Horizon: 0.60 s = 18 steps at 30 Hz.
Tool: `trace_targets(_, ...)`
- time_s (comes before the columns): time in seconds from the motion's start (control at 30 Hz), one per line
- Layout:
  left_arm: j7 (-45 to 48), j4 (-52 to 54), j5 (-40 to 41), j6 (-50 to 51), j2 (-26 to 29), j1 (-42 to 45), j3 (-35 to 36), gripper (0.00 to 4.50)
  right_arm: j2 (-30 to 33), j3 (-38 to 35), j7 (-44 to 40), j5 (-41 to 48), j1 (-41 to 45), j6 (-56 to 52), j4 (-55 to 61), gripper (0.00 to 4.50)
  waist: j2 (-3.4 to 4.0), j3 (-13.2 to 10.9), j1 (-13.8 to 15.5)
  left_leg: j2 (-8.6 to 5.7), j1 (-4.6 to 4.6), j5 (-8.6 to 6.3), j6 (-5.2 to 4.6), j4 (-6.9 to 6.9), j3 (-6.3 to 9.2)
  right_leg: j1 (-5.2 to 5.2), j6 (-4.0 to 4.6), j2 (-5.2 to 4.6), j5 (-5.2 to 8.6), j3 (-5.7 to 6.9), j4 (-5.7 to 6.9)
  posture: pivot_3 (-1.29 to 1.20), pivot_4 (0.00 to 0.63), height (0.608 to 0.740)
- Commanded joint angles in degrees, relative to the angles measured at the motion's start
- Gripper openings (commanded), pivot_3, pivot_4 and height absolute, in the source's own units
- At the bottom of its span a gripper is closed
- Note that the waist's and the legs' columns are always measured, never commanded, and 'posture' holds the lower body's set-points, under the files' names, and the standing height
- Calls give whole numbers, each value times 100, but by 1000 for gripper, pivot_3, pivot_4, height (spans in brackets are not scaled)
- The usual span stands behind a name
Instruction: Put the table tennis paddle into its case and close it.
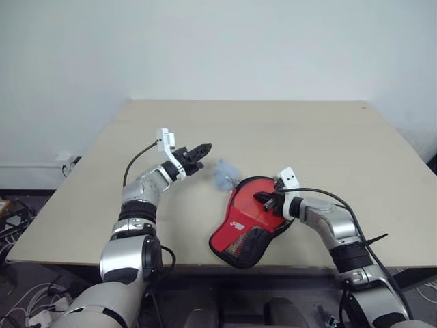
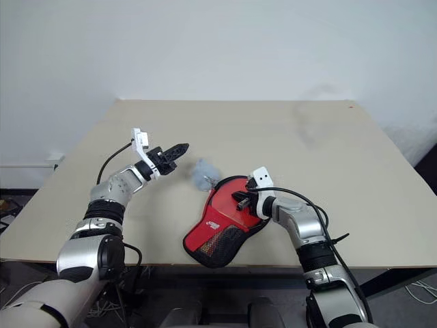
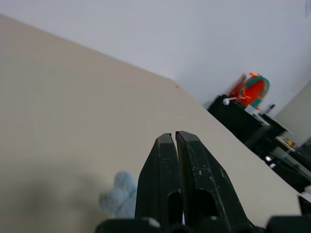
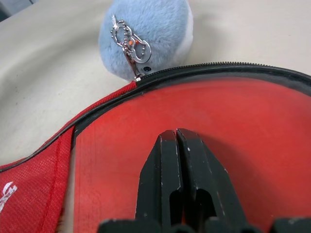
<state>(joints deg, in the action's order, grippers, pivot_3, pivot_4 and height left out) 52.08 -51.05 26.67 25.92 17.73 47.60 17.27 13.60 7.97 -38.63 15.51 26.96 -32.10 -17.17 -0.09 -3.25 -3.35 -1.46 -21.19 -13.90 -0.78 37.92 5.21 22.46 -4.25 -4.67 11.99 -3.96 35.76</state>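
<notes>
The right fingers are pressed together with nothing between them, their tips over the red face of the table tennis paddle; whether they touch the rubber cannot be told. The left fingers are likewise closed on nothing, held in the air above the bench, pointing toward its right side, apart from the case.

The paddle lies inside the case, its red face showing through the clear side, with a small white mark toward the lower part. Black mesh and black fabric cover the narrow end, which reaches the near edge of the bench. In the right wrist view the zip runs along the rim of the case, with a red fabric edge beside it.

The grey-blue puff rests on the bench just beyond the case's rounded end, joined to the zip by a short metal chain. It lies between the two grippers.
</notes>
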Motion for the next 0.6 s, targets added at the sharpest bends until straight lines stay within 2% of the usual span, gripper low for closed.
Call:
trace_targets(0.03,370,371,27,173,245,-83,-100,0,-37,-14,66,-104,68,20,-157,44,-1,0,-10,0,6,0,0,-2,2,-5,0,0,0,0,0,0,0,740)
trace_targets(0.13,542,473,-72,133,354,-224,-237,0,-45,-9,55,-107,82,30,-173,44,-3,0,-17,1,13,0,1,-4,3,-10,1,0,0,1,2,0,0,740)
trace_targets(0.23,762,494,-88,197,456,-324,-316,482,-63,2,43,-131,95,37,-199,0,-3,0,-18,1,17,0,1,-3,3,-14,1,0,0,0,2,0,0,740)
trace_targets(0.53,888,411,-527,145,421,-410,-870,2995,-115,2,37,-189,106,57,-258,0,-5,1,-73,1,23,0,2,-4,8,-18,1,0,0,1,3,0,0,740)
trace_targets(0.57,911,410,-554,122,404,-411,-908,3228,-116,3,38,-192,100,56,-255,0,-6,0,-73,1,23,0,2,-4,8,-17,1,0,0,1,3,0,0,740)
trace_targets(0.6,918,410,-584,97,389,-410,-946,3228,-117,2,38,-193,95,53,-251,0,-6,0,-73,1,23,-1,2,-5,9,-17,1,0,0,2,3,0,0,740)
